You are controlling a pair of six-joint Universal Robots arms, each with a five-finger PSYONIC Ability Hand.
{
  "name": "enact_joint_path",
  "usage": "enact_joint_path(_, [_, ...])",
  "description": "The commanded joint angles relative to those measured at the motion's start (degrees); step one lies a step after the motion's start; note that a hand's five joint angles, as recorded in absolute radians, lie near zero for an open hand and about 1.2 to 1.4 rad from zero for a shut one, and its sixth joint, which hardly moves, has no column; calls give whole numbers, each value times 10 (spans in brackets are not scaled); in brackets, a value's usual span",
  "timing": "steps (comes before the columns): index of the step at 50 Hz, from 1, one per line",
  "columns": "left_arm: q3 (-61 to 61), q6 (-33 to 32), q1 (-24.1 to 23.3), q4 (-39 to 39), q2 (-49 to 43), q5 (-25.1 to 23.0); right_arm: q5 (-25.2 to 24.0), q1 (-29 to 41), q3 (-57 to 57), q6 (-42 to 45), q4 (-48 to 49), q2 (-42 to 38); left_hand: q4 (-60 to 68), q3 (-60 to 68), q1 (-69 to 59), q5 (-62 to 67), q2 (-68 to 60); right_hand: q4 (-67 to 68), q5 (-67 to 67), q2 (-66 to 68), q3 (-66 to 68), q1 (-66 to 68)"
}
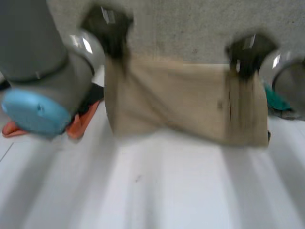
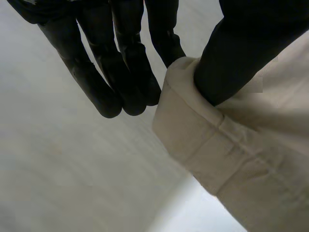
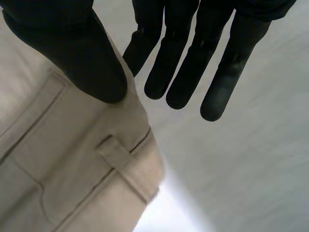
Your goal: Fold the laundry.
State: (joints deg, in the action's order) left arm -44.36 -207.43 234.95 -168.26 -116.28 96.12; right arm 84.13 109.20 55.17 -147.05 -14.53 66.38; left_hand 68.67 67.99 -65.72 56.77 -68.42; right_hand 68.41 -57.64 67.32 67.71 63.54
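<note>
Where one beige belt-looped garment (image 1: 186, 102) hangs over the white table (image 1: 157, 191), its long axis runs 9 to 3 o'clock. Two black hands pinch it, thumb against straight fingers: left hand (image 1: 110, 26) at its 10 o'clock corner, right hand (image 1: 248, 51) at 2. One orange cloth (image 1: 81, 121) lies at 9, one teal cloth (image 1: 279, 100) at 3.

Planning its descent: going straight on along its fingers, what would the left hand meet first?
Likely the white table; the beige garment that the left hand pinches hangs aside. Depth unclear.
</note>
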Motion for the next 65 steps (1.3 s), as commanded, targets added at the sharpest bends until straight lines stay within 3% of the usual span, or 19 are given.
enact_joint_path(1, [61, 50, 16, -208, 49, -13, 16, 21, -81, -87, 321, 23, 113, 120, -143, 132, -116, 116, -124, 127, 123, 165])
enact_joint_path(4, [53, 49, 17, -232, 58, -14, 11, 28, -76, -95, 349, 25, 113, 120, -143, 132, -116, 116, -124, 127, 123, 165])
enact_joint_path(11, [-47, 46, 38, -179, 64, 7, -6, 36, -34, -97, 319, 16, 113, 120, -143, 132, -116, 116, -124, 127, 123, 165])
enact_joint_path(17, [-173, 46, 38, -152, 63, 21, -25, 44, 90, -90, 318, 12, 113, 120, -143, 132, -116, 116, -124, 127, 123, 165])
enact_joint_path(21, [-273, 40, 22, -160, 54, 2, -33, 49, 191, -73, 310, -5, 113, 120, -143, 132, -116, 116, -124, 127, 123, 165])
enact_joint_path(30, [-412, -25, 13, -168, 40, -23, -28, 50, 363, 7, 283, -17, 113, 120, -143, 132, -116, 116, -124, 127, 123, 165])
enact_joint_path(33, [-430, -32, 5, -146, 60, -22, -23, 47, 384, 26, 259, 1, 113, 120, -143, 132, -116, 116, -124, 127, 123, 165])
enact_joint_path(37, [-462, -28, -11, -50, 125, -21, -15, 28, 407, 70, 155, 63, 113, 120, -143, 132, -116, 116, -124, 127, 123, 165])
enact_joint_path(41, [-480, -24, -28, 70, 163, -28, -30, -9, 416, 149, -54, 124, 113, 120, -143, 132, -116, 116, -124, 127, 123, 165])
enact_joint_path(47, [-482, -23, -77, 209, 161, -38, -85, -53, 418, 220, -234, 141, 113, 120, -143, 132, -116, 116, -124, 127, 123, 165])
enact_joint_path(50, [-477, -24, -90, 232, 136, -36, -107, -55, 418, 237, -243, 129, 113, 120, -143, 132, -116, 116, -124, 127, 123, 165])
enact_joint_path(55, [-420, -33, -87, 214, 101, -9, -100, -47, 400, 216, -212, 106, 113, 120, -143, 132, -116, 116, -124, 127, 123, 165])
enact_joint_path(59, [-336, -49, -57, 162, 61, 30, -92, -33, 371, 166, -162, 94, 113, 120, -143, 132, -116, 116, -124, 127, 123, 165])
enact_joint_path(63, [-276, -47, -31, 153, 33, 36, -77, -17, 340, 106, -98, 82, 113, 120, -143, 132, -116, 116, -124, 127, 123, 165])
enact_joint_path(64, [-266, -45, -29, 157, 29, 36, -72, -16, 337, 96, -87, 81, 113, 120, -143, 132, -116, 86, -93, 97, 93, 134])
enact_joint_path(65, [-257, -42, -27, 162, 26, 34, -68, -17, 333, 85, -78, 82, 113, 120, -143, 132, -116, -46, 38, -35, -39, 3])
